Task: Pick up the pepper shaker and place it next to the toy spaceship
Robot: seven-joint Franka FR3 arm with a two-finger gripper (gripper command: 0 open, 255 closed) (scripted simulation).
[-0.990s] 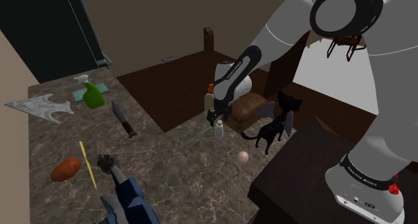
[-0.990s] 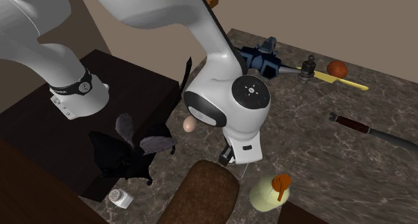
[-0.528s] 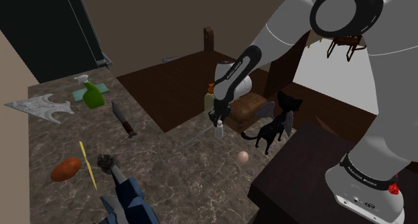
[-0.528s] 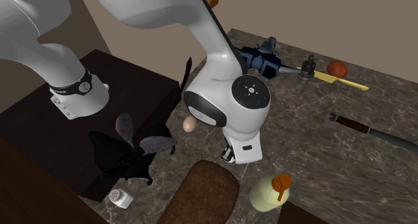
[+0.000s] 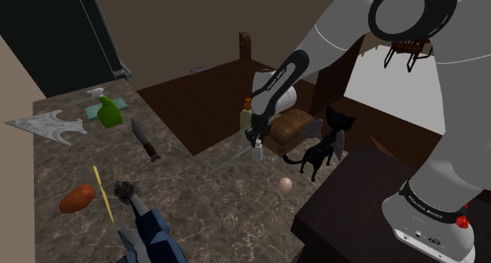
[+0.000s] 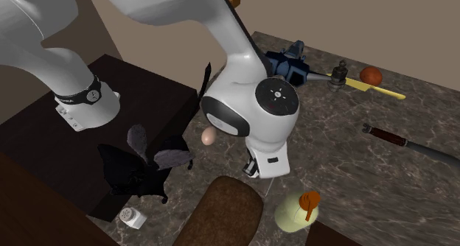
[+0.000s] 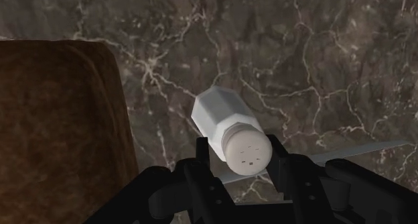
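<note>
My gripper [image 7: 245,161] is shut on the white pepper shaker [image 7: 224,122], clasping it just under its dotted cap. In the shoulder view the shaker [image 5: 256,150] hangs from the gripper [image 5: 253,142] just over the dark marble counter [image 5: 197,190], beside the brown loaf [image 5: 287,127]. A blue toy craft [image 5: 151,231] with a dark nose lies at the counter's near edge and shows at the far end of the counter [image 6: 291,64] in the second exterior view. At the shoulder view's far left lies a grey winged toy [image 5: 47,126]. I cannot tell which of the two is the spaceship.
A black cat figure [image 5: 323,147], an egg [image 5: 286,185] and a pale bottle [image 5: 246,112] stand close to the gripper. A second white shaker [image 6: 133,216] sits behind the cat. A knife [image 5: 145,139], a green spray bottle [image 5: 106,112], a yellow stick [image 5: 102,192] and an orange lump [image 5: 77,198] lie further off.
The fingers have closed on the pepper shaker. Since then the hand has risen very slightly with it.
</note>
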